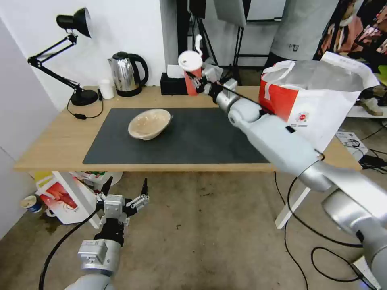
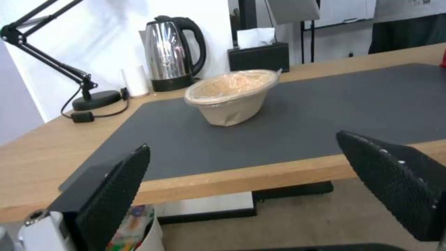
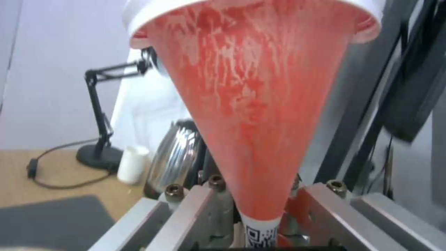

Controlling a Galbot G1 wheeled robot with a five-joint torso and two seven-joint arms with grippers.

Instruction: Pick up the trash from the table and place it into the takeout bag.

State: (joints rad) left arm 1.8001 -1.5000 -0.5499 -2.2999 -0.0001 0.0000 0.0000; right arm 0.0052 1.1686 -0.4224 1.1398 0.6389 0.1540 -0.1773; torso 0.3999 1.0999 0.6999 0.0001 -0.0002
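Observation:
My right gripper (image 1: 198, 83) is shut on the red drink cup with white lid (image 1: 192, 72), holding it lifted above the back of the table (image 1: 52, 141); the cup (image 3: 260, 104) rises straight out of the jaws in the right wrist view. A beige shallow bowl (image 1: 149, 123) rests on the dark grey mat (image 1: 193, 141), left of centre, and the bowl (image 2: 232, 96) sits beyond the table edge in the left wrist view. The takeout bag (image 1: 314, 96) stands open at the table's right end. My left gripper (image 1: 125, 193) is held open in front of the table's front edge, a little above the table top, fingers (image 2: 116, 188) spread.
Along the back edge stand a black desk lamp (image 1: 68, 60), a small white cup (image 1: 106, 88), a steel kettle (image 1: 127, 74) and a black tissue box (image 1: 173, 83). A smaller white-and-red bag (image 1: 64, 197) sits on the floor under the left end. Cables (image 1: 314, 237) trail across the floor at right.

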